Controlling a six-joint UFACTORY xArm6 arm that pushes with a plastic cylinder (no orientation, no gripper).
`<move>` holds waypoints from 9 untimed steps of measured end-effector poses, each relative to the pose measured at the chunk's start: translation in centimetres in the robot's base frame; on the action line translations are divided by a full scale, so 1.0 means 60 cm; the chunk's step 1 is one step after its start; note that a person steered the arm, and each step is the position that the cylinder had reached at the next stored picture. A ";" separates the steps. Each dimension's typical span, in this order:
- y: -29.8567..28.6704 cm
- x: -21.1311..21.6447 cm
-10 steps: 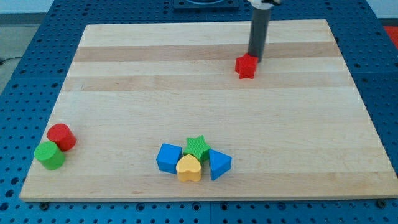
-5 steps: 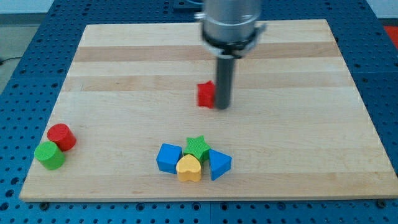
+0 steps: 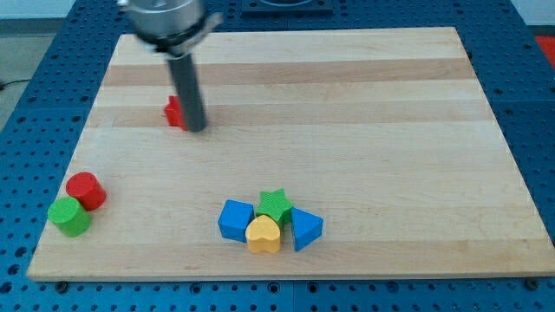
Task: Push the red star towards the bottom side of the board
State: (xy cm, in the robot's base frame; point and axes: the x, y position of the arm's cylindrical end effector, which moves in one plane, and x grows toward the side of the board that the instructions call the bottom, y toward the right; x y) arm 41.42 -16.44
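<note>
Red star [image 3: 176,112] high on the bench [image 3: 364,173], toward the view's left, partly hidden behind the rod — about half or more of it showing on the view's left of the shaft. My tip [image 3: 196,130] touching or just beside the star, on the star's right and slightly toward the view's bottom. No fingers on this rig, so nothing open, closed or gripping; contact by the rod end alone. Star well short of the bottom side. Risk, as judged: tip placed on the wrong flank of the star for a push toward the view's bottom — any drive from here likely to send the star further to the view's left, toward the bench's left edge and perhaps off it. Points of the star apt to make it spin and slip off the rod rather than travel straight. Below the star and to its left, near the bench's bottom-left corner: red cylinder [image 3: 86,190] touching green cylinder [image 3: 69,217] — a collision risk if the star drifts leftward on the way down. Below the star and to its right: blue cube [image 3: 235,219], green star [image 3: 276,204], yellow heart [image 3: 264,234], blue triangle [image 3: 304,229], clustered — well apart from the star, lesser risk.
</note>
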 end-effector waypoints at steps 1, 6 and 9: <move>-0.032 0.003; -0.052 -0.017; -0.179 -0.042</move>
State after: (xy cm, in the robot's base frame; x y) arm 38.87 -27.17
